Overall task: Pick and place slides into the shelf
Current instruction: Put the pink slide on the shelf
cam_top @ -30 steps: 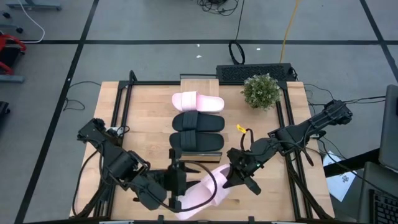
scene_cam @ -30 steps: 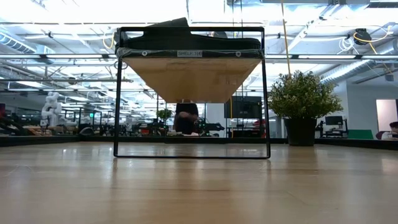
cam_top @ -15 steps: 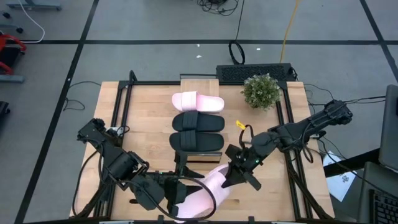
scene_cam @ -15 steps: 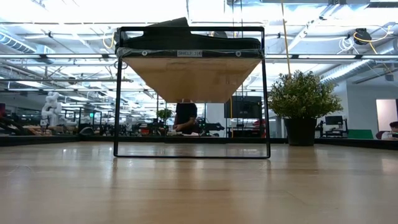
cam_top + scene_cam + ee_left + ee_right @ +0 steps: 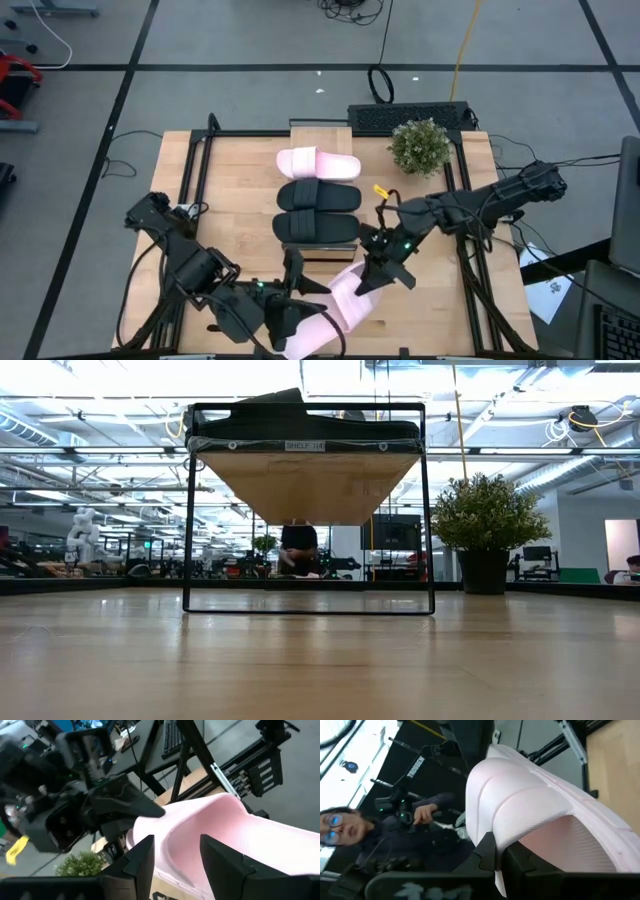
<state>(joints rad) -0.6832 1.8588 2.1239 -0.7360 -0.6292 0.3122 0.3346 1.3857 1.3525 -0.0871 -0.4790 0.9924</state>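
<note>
Right gripper (image 5: 372, 283), just right of lower centre in the high view, was clamped shut on the edge of a pale pink open-toe slide sandal (image 5: 335, 300), pinching its strap end; the right wrist view showed the fingertips (image 5: 489, 854) pressed together on the pink foam. Left gripper (image 5: 292, 312), at the lower centre of the high view, sat at the other end of the same pink slide with fingers apart, and the left wrist view showed both dark fingers (image 5: 141, 862) spread around the pink sole with the right gripper's jaws biting the far edge; could not tell if the left fingers touched the slide. Pink slide lay tilted at the lower centre, just below the near end of the long narrow light-wood shelf with dark metal frame (image 5: 321, 135). On the shelf top, in a row, lay a second pale pink slide (image 5: 317, 163) toward the upper end, then two matte black slides (image 5: 318, 196) (image 5: 316, 227) below it. Small green potted plant (image 5: 420, 146) stood upper right of the shelf on the wooden tabletop (image 5: 225, 190). A person's hand (image 5: 424, 813) showed in the right wrist view.
</note>
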